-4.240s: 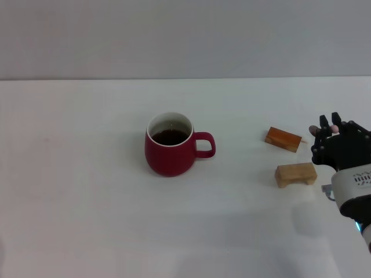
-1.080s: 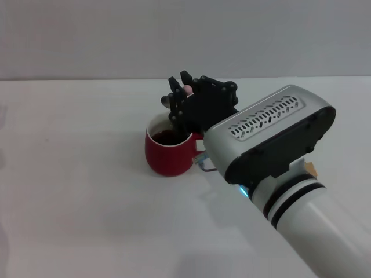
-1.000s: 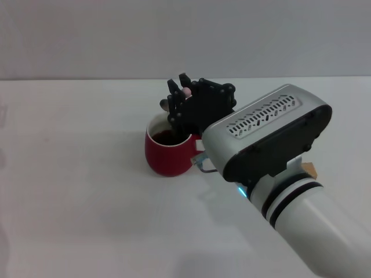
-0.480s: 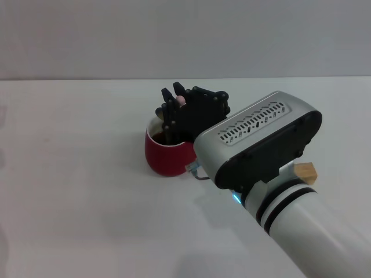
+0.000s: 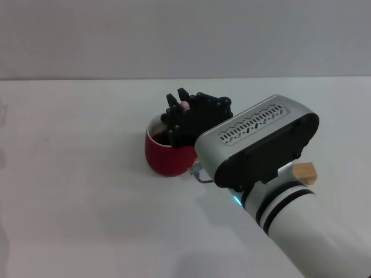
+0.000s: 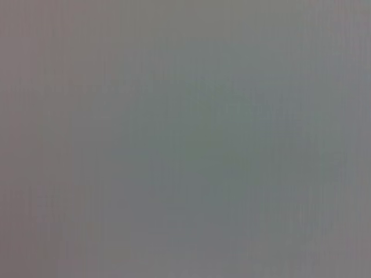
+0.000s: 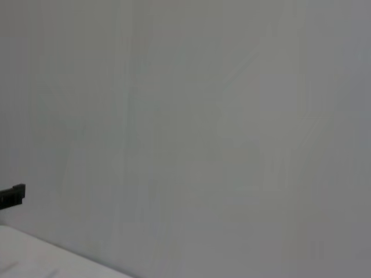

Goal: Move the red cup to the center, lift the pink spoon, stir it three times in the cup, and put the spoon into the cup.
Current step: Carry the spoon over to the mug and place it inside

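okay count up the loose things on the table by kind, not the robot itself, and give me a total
Cups: 1, the red cup, standing on the table.
Spoons: 1, the pink spoon, held over the cup by the right gripper; only its pink end shows.
Wooden blocks: 1 in view, partly hidden by the right arm.
Total: 3 visible.

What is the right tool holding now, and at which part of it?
The right tool holds the pink spoon by the top of its pink handle, above the red cup. The spoon's lower part is hidden.
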You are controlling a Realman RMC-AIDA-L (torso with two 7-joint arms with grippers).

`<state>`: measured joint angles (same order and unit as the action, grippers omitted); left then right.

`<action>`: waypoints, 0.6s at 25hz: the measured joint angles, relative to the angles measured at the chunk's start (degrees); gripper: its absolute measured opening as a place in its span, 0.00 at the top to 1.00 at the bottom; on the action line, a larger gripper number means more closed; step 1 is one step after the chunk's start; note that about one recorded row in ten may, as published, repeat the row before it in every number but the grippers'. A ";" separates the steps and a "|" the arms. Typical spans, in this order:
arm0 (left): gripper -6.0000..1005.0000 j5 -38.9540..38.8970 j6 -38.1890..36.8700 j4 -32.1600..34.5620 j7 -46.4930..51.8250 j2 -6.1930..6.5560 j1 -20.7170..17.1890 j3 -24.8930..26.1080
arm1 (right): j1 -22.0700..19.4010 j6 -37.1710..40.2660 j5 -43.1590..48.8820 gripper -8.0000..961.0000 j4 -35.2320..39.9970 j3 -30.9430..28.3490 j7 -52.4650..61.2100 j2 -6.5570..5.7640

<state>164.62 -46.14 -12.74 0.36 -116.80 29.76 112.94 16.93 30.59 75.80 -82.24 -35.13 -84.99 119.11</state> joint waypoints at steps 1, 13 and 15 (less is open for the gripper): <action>0.16 0.00 0.00 0.00 -0.01 0.00 0.01 0.00 | 0.22 0.00 -0.34 0.85 0.23 0.12 0.00 0.01; 0.16 -0.01 0.00 0.00 0.06 0.00 0.03 0.00 | 4.46 -0.11 -5.56 0.85 4.73 0.34 -0.07 0.04; 0.16 -0.01 0.00 -0.01 0.16 -0.01 0.00 0.00 | 5.50 -0.34 -6.91 0.85 5.81 0.33 -0.07 0.05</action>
<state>164.61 -46.14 -12.74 0.53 -116.81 29.76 112.94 22.43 30.25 68.89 -76.43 -34.80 -85.07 119.16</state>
